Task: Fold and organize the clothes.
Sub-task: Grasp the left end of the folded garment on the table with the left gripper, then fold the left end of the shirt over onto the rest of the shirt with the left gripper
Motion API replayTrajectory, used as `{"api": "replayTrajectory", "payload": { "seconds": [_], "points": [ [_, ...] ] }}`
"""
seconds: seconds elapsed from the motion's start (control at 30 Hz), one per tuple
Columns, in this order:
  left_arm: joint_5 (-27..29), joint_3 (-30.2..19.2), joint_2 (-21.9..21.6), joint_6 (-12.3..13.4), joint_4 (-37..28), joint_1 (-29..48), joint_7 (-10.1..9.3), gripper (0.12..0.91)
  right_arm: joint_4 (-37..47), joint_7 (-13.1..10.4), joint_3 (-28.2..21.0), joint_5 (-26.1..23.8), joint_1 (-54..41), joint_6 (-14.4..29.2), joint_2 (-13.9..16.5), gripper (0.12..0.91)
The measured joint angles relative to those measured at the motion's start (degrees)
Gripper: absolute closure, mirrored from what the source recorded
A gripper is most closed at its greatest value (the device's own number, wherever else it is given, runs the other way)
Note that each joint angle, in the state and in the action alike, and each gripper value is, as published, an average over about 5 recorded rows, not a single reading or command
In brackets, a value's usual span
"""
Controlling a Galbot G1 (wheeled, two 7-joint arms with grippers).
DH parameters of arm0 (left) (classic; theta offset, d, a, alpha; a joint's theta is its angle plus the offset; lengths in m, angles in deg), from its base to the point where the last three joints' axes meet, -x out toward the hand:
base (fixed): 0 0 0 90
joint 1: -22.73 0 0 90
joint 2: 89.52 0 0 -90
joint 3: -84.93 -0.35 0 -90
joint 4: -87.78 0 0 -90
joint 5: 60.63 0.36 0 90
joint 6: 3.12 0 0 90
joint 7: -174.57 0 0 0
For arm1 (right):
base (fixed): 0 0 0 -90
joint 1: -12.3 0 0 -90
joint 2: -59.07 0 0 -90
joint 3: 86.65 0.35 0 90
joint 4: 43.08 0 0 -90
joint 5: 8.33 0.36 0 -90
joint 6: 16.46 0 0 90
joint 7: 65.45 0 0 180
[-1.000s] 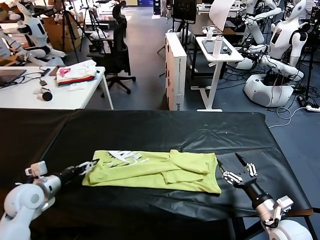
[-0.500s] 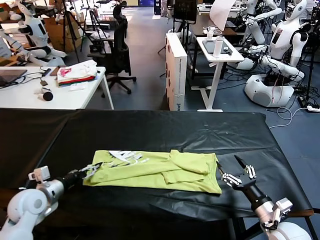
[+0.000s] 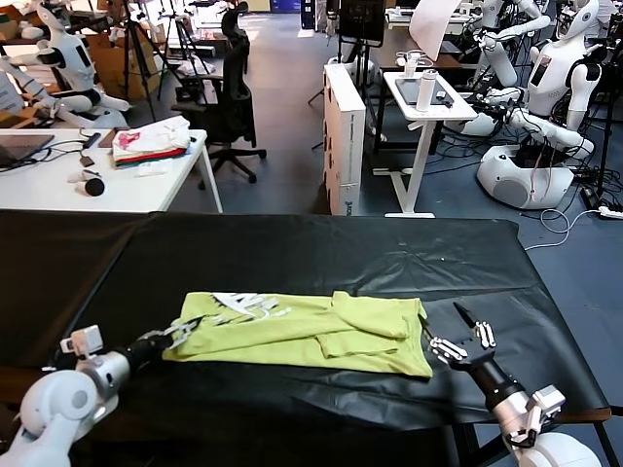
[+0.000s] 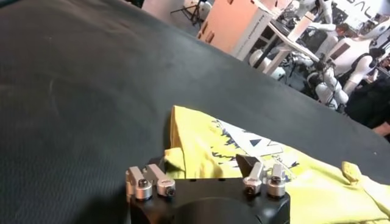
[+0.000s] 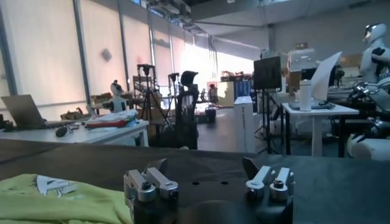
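Black-draped table (image 3: 292, 258), lab beyond – left claw (image 3: 178, 334) closing on T-shirt (image 3: 302, 331) corner, right claw (image 3: 458, 336) wide.

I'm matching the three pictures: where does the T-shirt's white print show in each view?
Head view: white print near the T-shirt's far left corner, by the left gripper.
Left wrist view: print mid-picture, just beyond the gripper.
Right wrist view: print at the picture's lower left.
Shared landmark: the black tablecloth.

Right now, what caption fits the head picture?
Left gripper at the shirt's corner, right gripper open beside it.
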Motion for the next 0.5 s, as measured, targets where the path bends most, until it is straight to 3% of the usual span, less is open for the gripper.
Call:
{"api": "replayTrajectory", "payload": {
  "seconds": [0.13, 0.23, 0.5],
  "points": [
    [0.4, -0.1, 0.0, -0.3, 0.7, -0.2, -0.37, 0.705, 0.1, -0.3, -0.3, -0.4, -0.4, 0.0, -0.2, 0.118],
    [0.8, 0.2, 0.1, -0.3, 1.4, -0.3, -1.05, 0.825, 0.3, -1.0, -0.7, -0.8, -0.7, -0.1, -0.3, 0.118],
    [8.7, 3.0, -1.4, -0.2, 5.0, -2.7, -1.35, 0.849, 1.6, -3.5, -2.1, -2.8, -2.0, -0.7, -1.0, 0.118]
  ]
}}
